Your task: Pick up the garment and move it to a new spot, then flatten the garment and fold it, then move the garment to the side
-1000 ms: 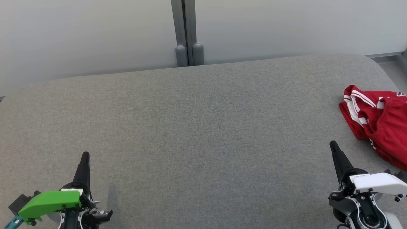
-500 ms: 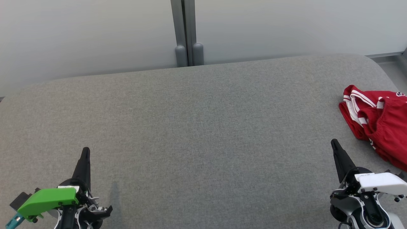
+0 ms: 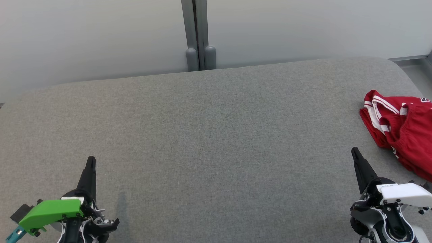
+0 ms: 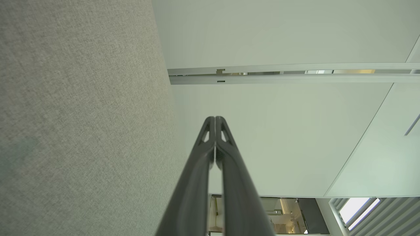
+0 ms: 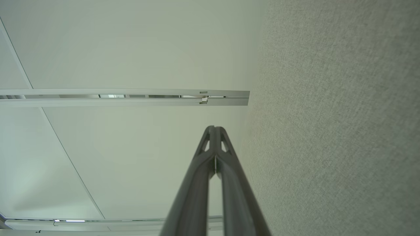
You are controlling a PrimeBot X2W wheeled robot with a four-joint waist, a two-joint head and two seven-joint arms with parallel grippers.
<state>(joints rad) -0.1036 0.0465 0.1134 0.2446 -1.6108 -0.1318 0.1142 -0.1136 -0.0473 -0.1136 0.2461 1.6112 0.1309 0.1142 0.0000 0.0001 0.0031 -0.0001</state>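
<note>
A crumpled red garment [image 3: 403, 130] with white stripes lies at the right edge of the grey fabric surface [image 3: 209, 135], partly cut off by the head view's edge. My right gripper [image 3: 354, 152] stands shut and empty at the lower right, a short way left of and nearer than the garment. At the lower left my left gripper [image 3: 90, 160] is shut and empty, far from the garment. In the left wrist view my left gripper [image 4: 215, 119] has its fingertips pressed together. The right gripper [image 5: 214, 128] in its own wrist view looks the same.
A pale wall [image 3: 101, 37] with a grey vertical post [image 3: 198, 33] runs behind the surface's far edge. The surface's rounded right corner [image 3: 405, 72] drops off beside a grey floor strip. Broad bare fabric stretches between the two grippers.
Both grippers have hardly moved, the left only rising very slightly. The garment lies as before.
</note>
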